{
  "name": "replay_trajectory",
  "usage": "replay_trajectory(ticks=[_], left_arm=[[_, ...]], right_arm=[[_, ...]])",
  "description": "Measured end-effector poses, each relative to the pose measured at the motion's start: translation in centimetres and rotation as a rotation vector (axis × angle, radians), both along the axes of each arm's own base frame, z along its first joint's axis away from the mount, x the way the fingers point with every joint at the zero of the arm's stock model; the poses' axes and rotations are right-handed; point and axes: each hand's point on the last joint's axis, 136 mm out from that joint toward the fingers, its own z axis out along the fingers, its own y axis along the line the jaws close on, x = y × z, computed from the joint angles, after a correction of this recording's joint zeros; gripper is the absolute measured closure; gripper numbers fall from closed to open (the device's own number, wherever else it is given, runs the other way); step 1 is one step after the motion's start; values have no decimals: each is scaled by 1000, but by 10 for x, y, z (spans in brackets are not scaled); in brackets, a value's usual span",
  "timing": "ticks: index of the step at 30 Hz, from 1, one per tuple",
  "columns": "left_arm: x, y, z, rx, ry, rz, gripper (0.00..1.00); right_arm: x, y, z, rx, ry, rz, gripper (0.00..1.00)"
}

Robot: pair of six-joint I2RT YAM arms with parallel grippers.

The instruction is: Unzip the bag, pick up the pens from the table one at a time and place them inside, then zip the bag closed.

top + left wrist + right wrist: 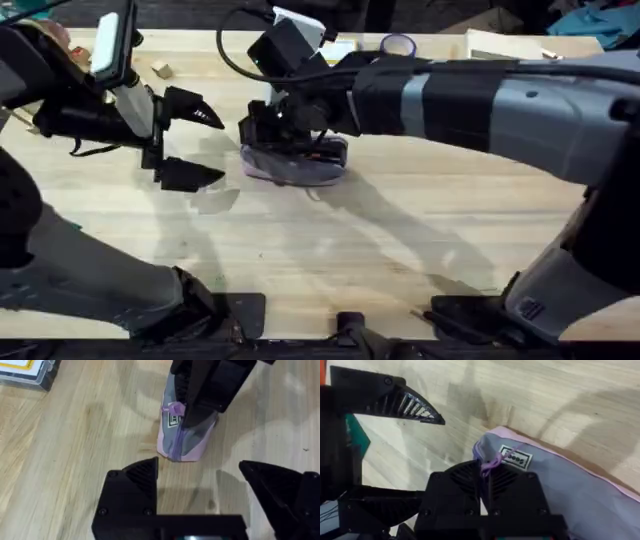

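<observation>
A pale butcher-block table (400, 240) runs the width of the overhead view, with odd items along its far edge, among them a roll of tape (398, 44) and a small wooden block (160, 69). The bag (293, 166) lies near the middle of the table, a grey pouch with lilac edging and a small white label on its side. The right gripper (262, 135) reaches across from the right and sits on the bag's left end; in the right wrist view its fingers are closed together with the purple zipper pull (491, 463) caught right at their tips, so it looks to be pinching the pull. The left gripper (190, 142) hovers just beside that same end, jaws spread wide and holding nothing, apart from the bag. In the left wrist view the zipper line at the near end looks shut, and the pull sits at that end; whether the rest is open is hidden under the right arm. No loose pen lies on the bare table, and a reddish-dark glimpse at the bag's top in the overhead view is too small to name. My judgement is that this is a zipper step, most likely the closing one. A clear-lidded box (27, 372) with a yellow label rests well apart; its contents cannot be made out.
</observation>
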Motion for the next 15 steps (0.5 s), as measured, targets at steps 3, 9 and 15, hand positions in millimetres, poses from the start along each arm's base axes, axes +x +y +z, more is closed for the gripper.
replay_trajectory(ticks=[3, 9, 15], left_arm=[[0, 0, 0, 0, 0, 0, 8], [0, 0, 0, 0, 0, 0, 8], [0, 0, 0, 0, 0, 0, 7]], right_arm=[[0, 0, 0, 1, 2, 0, 930], [0, 0, 0, 2, 2, 0, 918], [0, 0, 1, 12, 12, 6, 915]])
